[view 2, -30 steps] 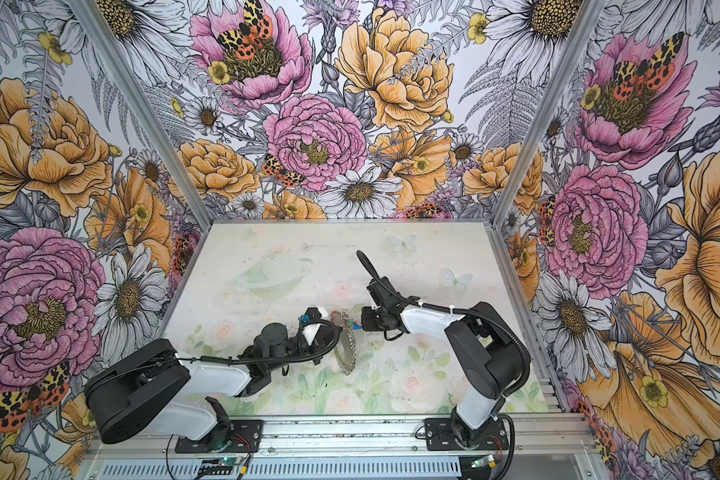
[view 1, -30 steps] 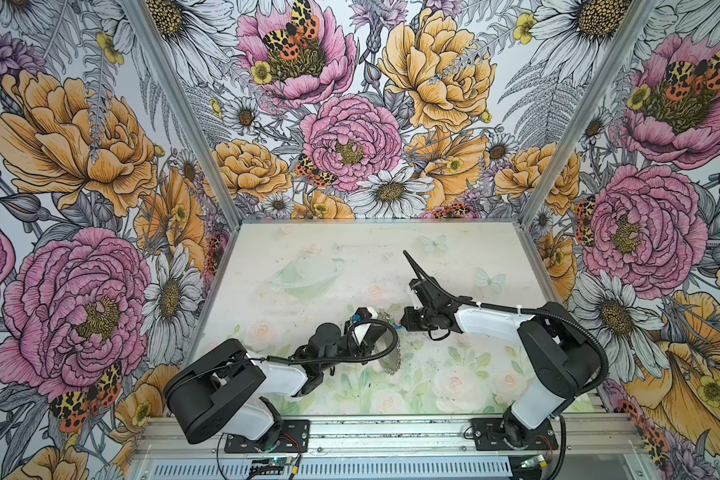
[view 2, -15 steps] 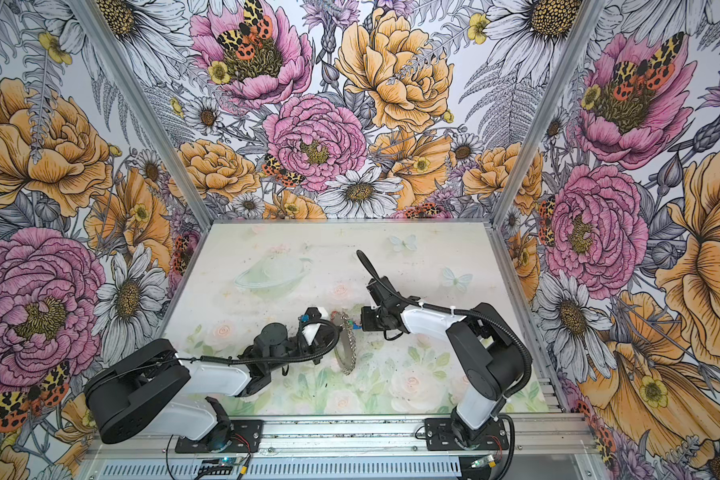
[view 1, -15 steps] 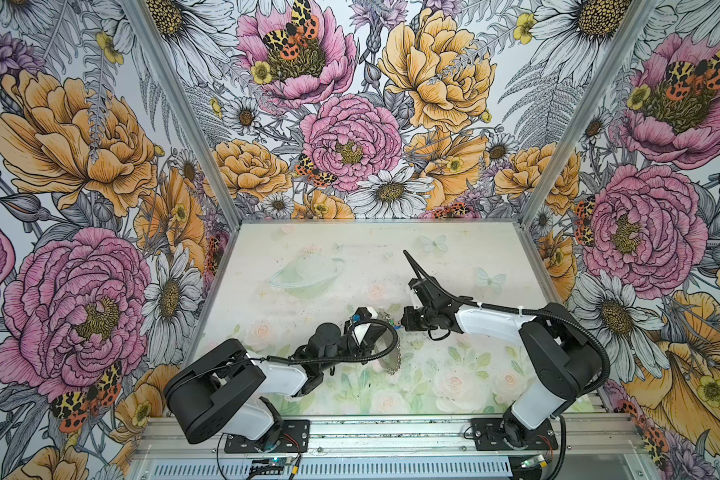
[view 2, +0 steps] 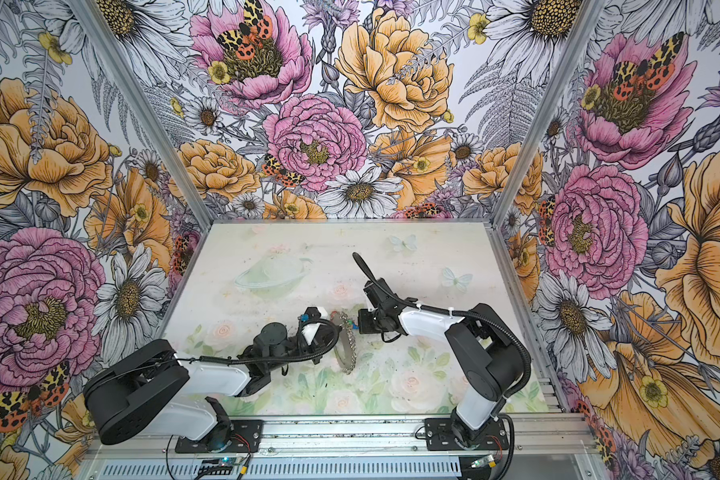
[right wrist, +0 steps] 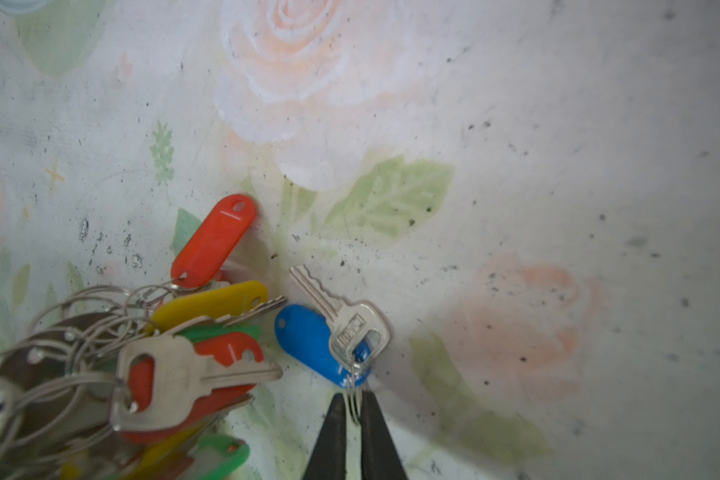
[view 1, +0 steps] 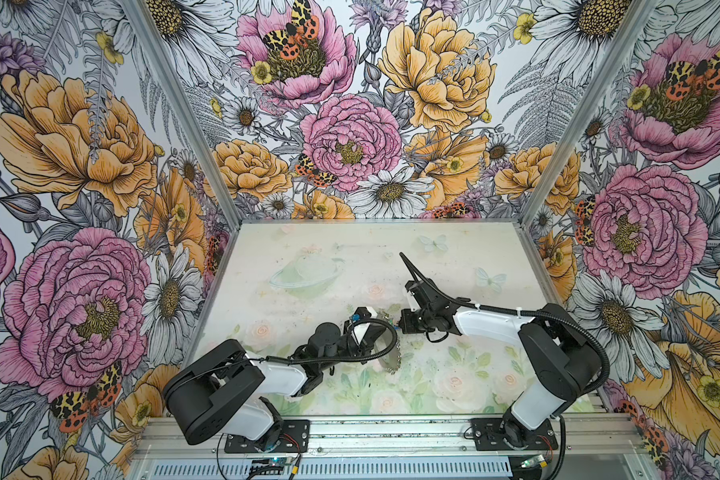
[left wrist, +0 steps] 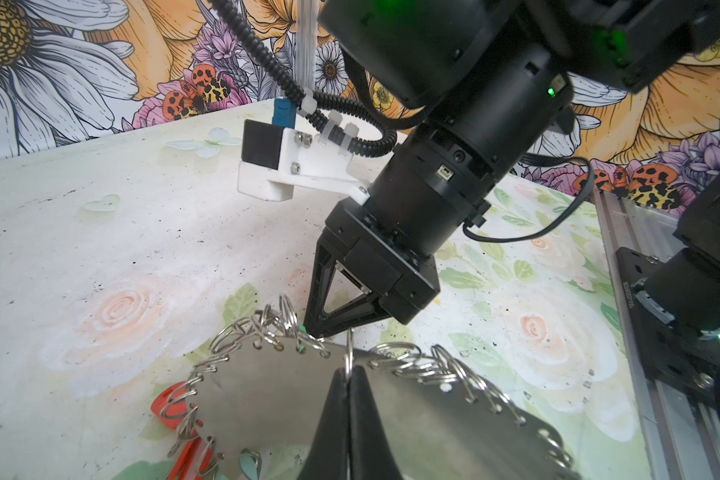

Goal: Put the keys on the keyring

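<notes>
The keyring (left wrist: 267,386) is a grey metal plate rimmed with wire loops; in both top views it stands on edge (view 1: 393,353) between the arms. My left gripper (left wrist: 348,374) is shut on one of its loops. A bunch of keys (right wrist: 208,332) with red, yellow and green tags hangs from it. Beside them on the table lie a blue tag (right wrist: 308,345) and a silver key (right wrist: 350,328) on one small ring. My right gripper (right wrist: 353,405) is shut on that ring, its tip (left wrist: 314,330) close to the keyring's rim.
The floral table mat (view 1: 454,374) runs to patterned walls on three sides. The arm bases sit on a metal rail (view 1: 391,432) at the front edge. The right arm's black cable (view 1: 412,270) sticks up behind its wrist.
The right gripper's jaws have drawn together onto the blue key's ring. Neither arm has visibly shifted, and the left gripper holds the keyring as before.
</notes>
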Available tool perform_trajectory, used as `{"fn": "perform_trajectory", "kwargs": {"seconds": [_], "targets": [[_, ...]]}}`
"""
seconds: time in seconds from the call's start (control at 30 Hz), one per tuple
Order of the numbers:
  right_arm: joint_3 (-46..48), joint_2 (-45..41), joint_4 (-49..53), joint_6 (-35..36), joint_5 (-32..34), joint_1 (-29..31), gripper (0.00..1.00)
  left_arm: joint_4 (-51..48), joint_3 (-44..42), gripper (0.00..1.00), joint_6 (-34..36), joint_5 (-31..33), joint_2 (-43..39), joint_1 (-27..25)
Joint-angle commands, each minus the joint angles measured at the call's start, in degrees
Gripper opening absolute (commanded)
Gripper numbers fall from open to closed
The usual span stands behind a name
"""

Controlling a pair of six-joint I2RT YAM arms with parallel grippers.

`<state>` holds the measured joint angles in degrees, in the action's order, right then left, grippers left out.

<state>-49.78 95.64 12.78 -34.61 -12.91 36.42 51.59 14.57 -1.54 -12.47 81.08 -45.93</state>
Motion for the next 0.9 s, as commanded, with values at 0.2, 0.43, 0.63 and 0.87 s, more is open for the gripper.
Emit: {"fn": "perform_trajectory", "kwargs": {"seconds": [0.2, 0.43, 0.63, 0.87], "targets": [[-1.7, 0.7, -1.3, 0.6, 1.8, 0.5, 0.1, -5.4, -0.9, 0.0, 0.7, 0.8, 0.2, 0.6], [-2.3, 1.5, -1.3, 0.7, 1.8, 0.7, 0.1, -5.4, -0.9, 0.0, 0.7, 0.7, 0.3, 0.7], [-3.0, 2.1, -1.3, 0.6, 1.9, 1.1, 0.1, -5.3, -1.0, 0.0, 0.7, 0.8, 0.3, 0.8], [-2.4, 2.2, -1.2, 0.7, 3.3, 1.2, 0.1, -5.4, -1.0, 0.0, 0.7, 0.8, -0.1, 0.8]]}}
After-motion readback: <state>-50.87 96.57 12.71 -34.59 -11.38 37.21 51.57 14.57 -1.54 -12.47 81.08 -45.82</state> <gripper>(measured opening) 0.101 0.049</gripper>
